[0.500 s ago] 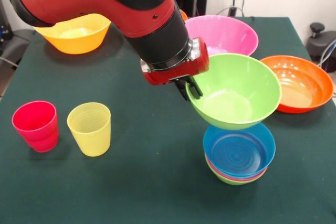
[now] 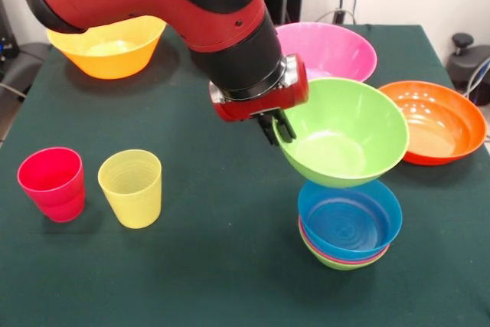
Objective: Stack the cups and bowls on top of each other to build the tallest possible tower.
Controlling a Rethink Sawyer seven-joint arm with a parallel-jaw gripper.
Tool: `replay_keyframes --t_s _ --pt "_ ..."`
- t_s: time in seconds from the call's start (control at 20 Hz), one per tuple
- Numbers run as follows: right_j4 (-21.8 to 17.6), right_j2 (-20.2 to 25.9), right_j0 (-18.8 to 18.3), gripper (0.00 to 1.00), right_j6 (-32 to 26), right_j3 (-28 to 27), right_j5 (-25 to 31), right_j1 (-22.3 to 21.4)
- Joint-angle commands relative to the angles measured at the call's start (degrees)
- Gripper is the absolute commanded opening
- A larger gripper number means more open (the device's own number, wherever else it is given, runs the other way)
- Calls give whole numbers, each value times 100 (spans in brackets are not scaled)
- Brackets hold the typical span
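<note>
The tower (image 2: 348, 227) is standing on the surface (image 2: 214, 250) near the front right, with a blue bowl (image 2: 350, 220) on top and pink and light-green rims showing under it. The end effector (image 2: 277, 129) is closed on the left rim of a big green bowl (image 2: 344, 134) and is holding it in the air just above the tower. Compared with a moment ago, the arm has tilted slightly to the right, but the green bowl has hardly moved and is no better centred over the blue one. I think the lowering is coming next. The red cup (image 2: 52, 183) and yellow cup (image 2: 131, 187) are waiting far left, untouched.
</note>
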Motion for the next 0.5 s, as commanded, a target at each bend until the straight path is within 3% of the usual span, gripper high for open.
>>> replay_keyframes --t_s 0.05,0.5 --pt "-237 -289 297 0 157 -396 189 56" --pt "-171 -255 379 0 173 -652 251 200"
